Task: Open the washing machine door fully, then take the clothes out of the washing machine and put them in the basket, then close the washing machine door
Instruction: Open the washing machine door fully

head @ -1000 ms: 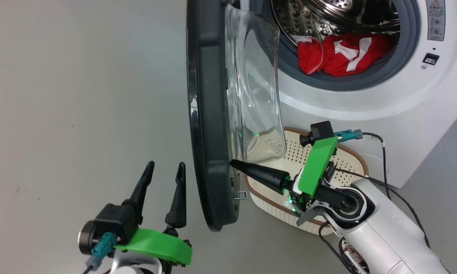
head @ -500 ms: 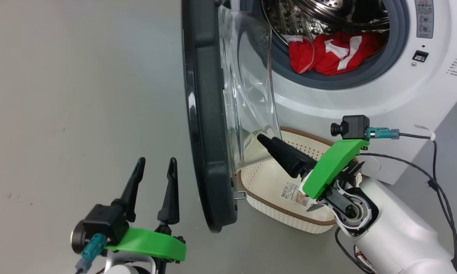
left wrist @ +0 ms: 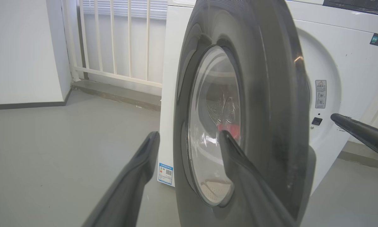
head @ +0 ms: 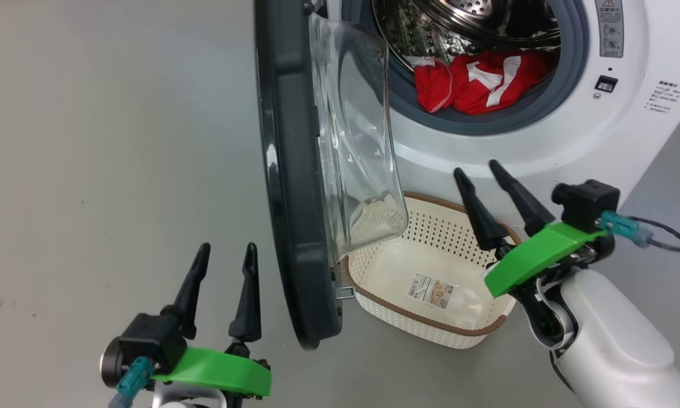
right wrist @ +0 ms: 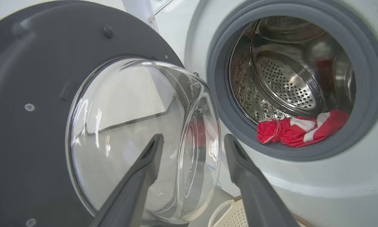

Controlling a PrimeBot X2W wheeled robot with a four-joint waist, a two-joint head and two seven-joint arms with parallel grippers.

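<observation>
door [head: 294, 187] stood open off the washing machine [head: 544, 147] front | clothes [head: 476, 82] lay inside it | basket [head: 430, 334] below its opening held 0 | left gripper [head: 228, 247], right gripper [head: 476, 166]: jaws wide, empty | unloading, closing not yet done

The washing machine door [head: 286, 187] stands open, its clear glass bulging toward the washing machine [head: 544, 147]. Red and white clothes [head: 476, 82] lie at the front of the drum [head: 459, 28]. The basket [head: 425, 320] sits on the floor [head: 90, 141] under the opening, right beside the door, with a paper label [head: 430, 290] on its bottom. The right gripper [head: 476, 166] is above the basket's right end, jaws apart. The left gripper [head: 227, 247] is on the door's other side, jaws apart too.
</observation>
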